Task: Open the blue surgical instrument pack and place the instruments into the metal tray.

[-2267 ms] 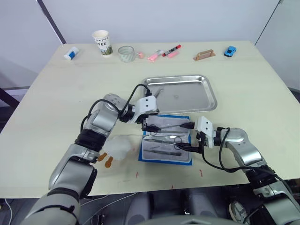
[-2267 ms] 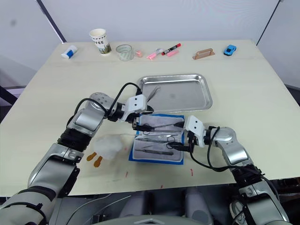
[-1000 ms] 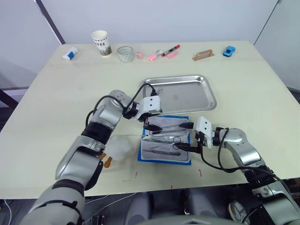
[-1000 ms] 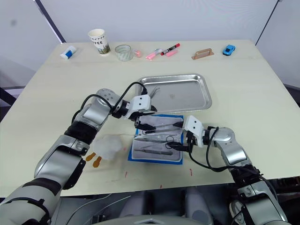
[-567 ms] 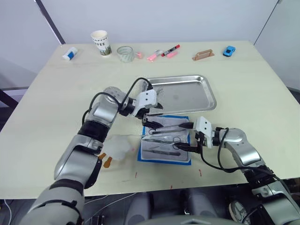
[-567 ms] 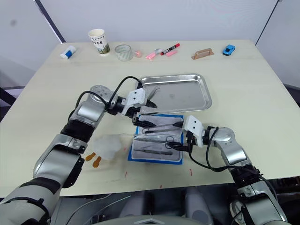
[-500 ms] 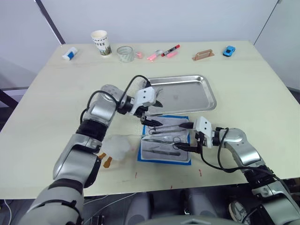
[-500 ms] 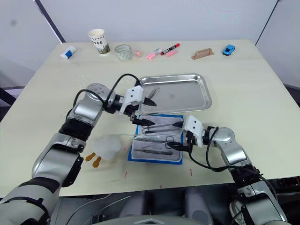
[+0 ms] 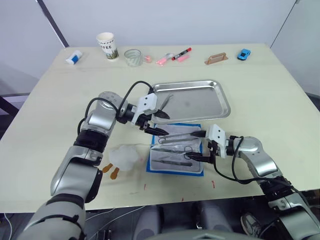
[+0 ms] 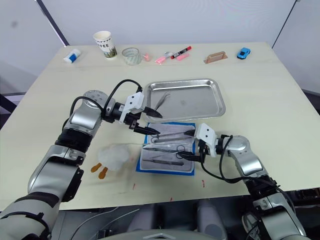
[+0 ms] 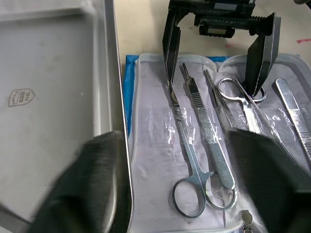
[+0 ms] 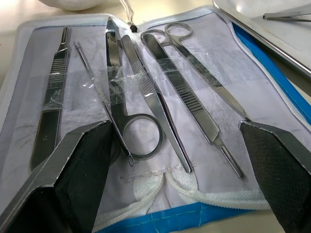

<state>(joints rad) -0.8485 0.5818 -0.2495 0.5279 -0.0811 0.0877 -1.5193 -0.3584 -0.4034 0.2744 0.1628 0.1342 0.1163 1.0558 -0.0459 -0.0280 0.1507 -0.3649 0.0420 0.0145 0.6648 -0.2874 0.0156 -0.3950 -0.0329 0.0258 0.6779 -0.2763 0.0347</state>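
pack [image 9: 176, 153] lying open on table [image 9: 60, 95] near the front edge, grey lining up, just near of tray [image 9: 192, 100], far edge nearly touching tray's near rim. instruments [image 12: 146, 92] in rows on the lining under clear film: ring-handled scissors, forceps, flat handles. one slim tool [image 9: 165, 100] inside tray at its left end, rest of tray bare. left gripper [image 9: 159, 122] over pack's far-left corner by tray rim, fingers spread, grasping nothing. right gripper [image 9: 199, 145] at pack's right edge, fingers wide apart, nothing between, tips low over the lining. plush [image 9: 124, 156] just left of pack. wide bare table left & right; cup [image 9: 108, 45], glass [image 9: 134, 57], markers [image 9: 175, 55] along far edge. pack's right side partly hidden by right gripper; tool count unclear.
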